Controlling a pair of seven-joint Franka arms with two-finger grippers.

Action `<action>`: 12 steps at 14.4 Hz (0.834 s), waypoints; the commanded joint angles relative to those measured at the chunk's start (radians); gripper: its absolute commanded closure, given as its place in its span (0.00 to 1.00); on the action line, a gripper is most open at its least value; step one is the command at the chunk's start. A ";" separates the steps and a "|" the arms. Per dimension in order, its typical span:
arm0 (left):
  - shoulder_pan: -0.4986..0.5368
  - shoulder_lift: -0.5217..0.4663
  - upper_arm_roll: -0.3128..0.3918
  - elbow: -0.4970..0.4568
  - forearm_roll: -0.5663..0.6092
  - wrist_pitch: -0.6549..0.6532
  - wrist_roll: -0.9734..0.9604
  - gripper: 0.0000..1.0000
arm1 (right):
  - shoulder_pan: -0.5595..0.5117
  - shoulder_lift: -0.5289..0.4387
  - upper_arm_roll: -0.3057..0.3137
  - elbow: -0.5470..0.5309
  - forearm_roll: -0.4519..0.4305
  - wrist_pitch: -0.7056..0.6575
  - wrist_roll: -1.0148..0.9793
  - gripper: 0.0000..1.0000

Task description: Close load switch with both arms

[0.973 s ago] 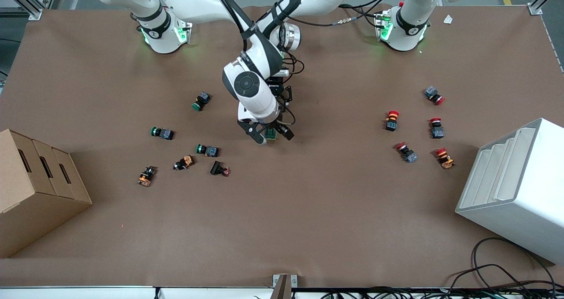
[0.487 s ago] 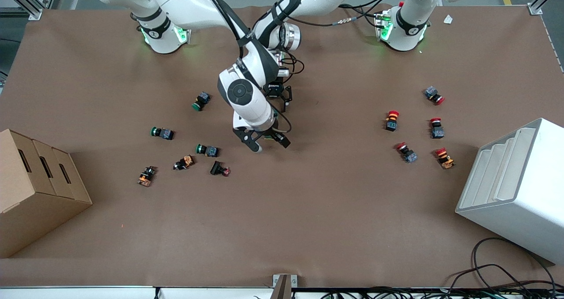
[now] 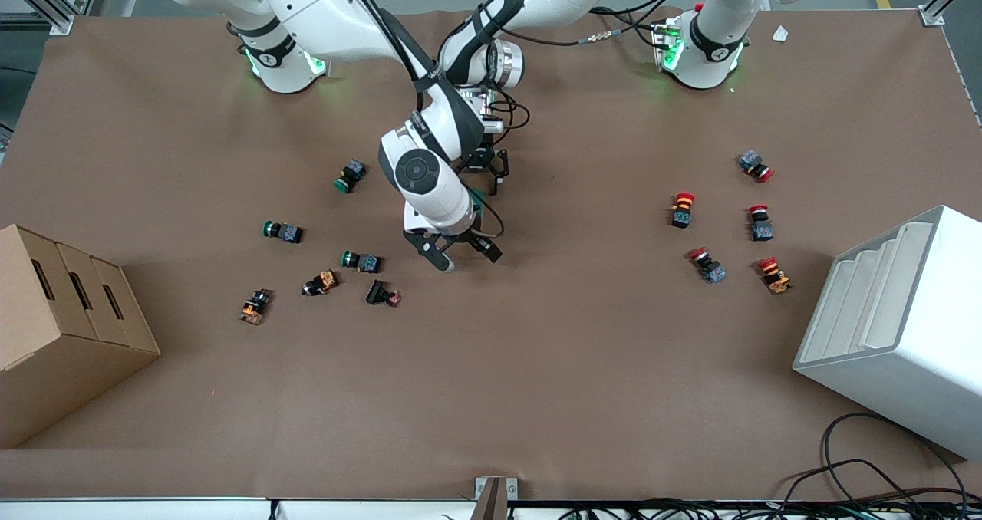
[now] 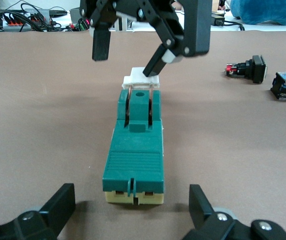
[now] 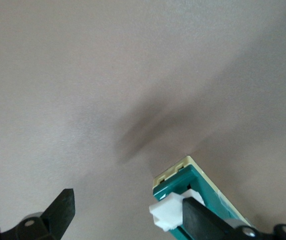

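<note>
The load switch [image 4: 135, 145] is a dark green block with a cream base and a white lever [image 4: 142, 77], lying on the brown table. My left gripper [image 4: 132, 196] is open, its fingers standing either side of the switch's end without touching it. My right gripper [image 4: 125, 62] is open at the lever end, one finger resting on the white lever [image 5: 170, 212]. In the front view the right arm's wrist hides most of the switch [image 3: 477, 196]. There the right gripper [image 3: 464, 253] is at the table's middle and the left gripper [image 3: 483, 176] is close by it.
Green-capped and orange push buttons [image 3: 360, 260] lie scattered toward the right arm's end. Red-capped ones [image 3: 681, 209] lie toward the left arm's end. A cardboard box [image 3: 61, 328] and a white bin [image 3: 897, 328] stand at the two ends.
My right gripper has shifted slightly nearer the front camera and toward the right arm's end. The green of the switch no longer shows between its fingers. The left arm has barely moved.
</note>
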 commanded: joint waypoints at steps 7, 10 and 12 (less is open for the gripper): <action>-0.004 0.024 0.004 0.016 0.023 -0.016 -0.026 0.00 | -0.017 0.035 0.000 0.057 -0.001 -0.006 -0.028 0.00; -0.003 0.019 0.003 0.016 0.022 -0.016 -0.026 0.00 | -0.066 -0.006 -0.002 0.057 -0.014 -0.115 -0.107 0.00; -0.001 0.015 0.001 0.017 0.015 -0.016 -0.024 0.00 | -0.095 -0.065 -0.025 0.054 -0.028 -0.214 -0.196 0.00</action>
